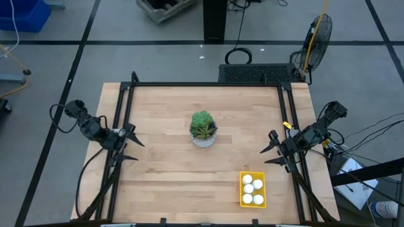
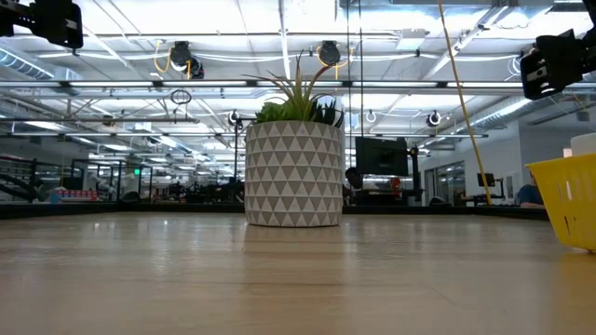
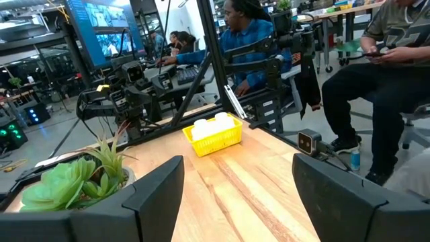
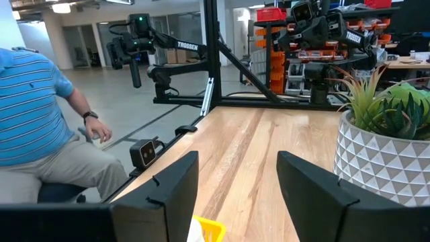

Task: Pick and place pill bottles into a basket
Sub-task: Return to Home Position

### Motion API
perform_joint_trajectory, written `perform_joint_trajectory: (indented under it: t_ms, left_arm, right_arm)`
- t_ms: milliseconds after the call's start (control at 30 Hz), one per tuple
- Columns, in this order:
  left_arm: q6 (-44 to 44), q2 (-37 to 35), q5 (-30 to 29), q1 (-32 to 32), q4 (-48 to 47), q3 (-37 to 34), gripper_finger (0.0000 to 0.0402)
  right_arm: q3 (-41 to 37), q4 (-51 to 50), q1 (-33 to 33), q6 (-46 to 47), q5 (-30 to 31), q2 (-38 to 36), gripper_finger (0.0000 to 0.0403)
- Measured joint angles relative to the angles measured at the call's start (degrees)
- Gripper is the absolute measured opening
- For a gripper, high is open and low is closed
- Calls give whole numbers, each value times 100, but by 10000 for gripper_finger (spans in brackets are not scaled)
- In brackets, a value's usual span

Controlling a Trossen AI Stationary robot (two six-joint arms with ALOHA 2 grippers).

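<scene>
The yellow basket (image 1: 252, 189) stands on the table near its front right; it also shows in the left wrist view (image 3: 213, 139) and at the low view's right edge (image 2: 568, 212). Several white pill bottles (image 1: 252, 188) stand inside it, caps up. My left gripper (image 1: 134, 149) is open and empty at the table's left edge. My right gripper (image 1: 270, 155) is open and empty at the table's right edge, a little beyond the basket.
A green plant in a white patterned pot (image 1: 203, 130) stands at the table's middle. A black frame (image 1: 208, 84) runs along the far, left and right edges. People sit beyond the table on both sides (image 3: 376, 81) (image 4: 40, 134).
</scene>
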Motion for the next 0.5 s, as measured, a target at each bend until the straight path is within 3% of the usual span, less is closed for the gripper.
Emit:
perform_joint_trajectory:
  t_ms: [500]
  left_arm:
    - [2,2,0,0,0,0,274]
  right_arm:
    - [-2,0,0,2,0,0,192]
